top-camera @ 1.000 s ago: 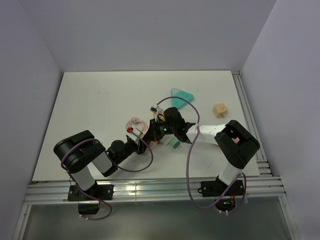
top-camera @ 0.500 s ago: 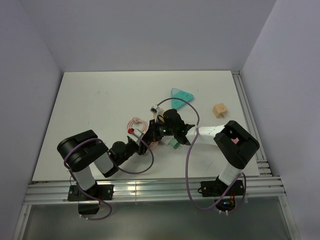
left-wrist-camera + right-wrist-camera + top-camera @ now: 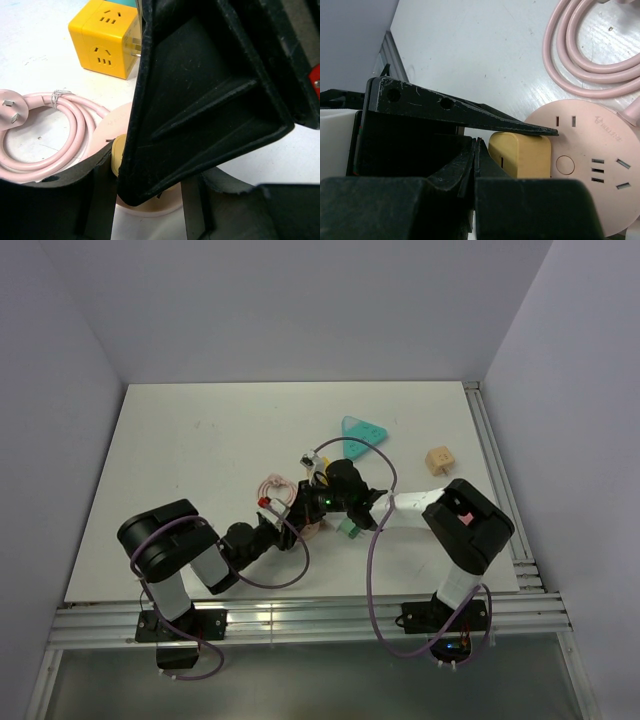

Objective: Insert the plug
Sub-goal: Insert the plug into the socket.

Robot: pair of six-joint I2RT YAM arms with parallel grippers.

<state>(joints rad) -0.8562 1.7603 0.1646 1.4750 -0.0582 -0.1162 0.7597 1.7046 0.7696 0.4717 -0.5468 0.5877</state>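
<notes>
Right gripper [image 3: 476, 165] is seen with fingers together, empty, beside orange-yellow piece [image 3: 520, 155] on pink socket [image 3: 590, 170]. The plug is seemingly clamped by left gripper [image 3: 290, 525]. Ungrasped socket could be knocked away by an arm sweep.

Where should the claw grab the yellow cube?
Probably from above, pinching two opposite flat sides of the yellow cube. It sits square on the table with its top free, and its sides are straight and parallel, so the fingers should get an even hold.
</notes>
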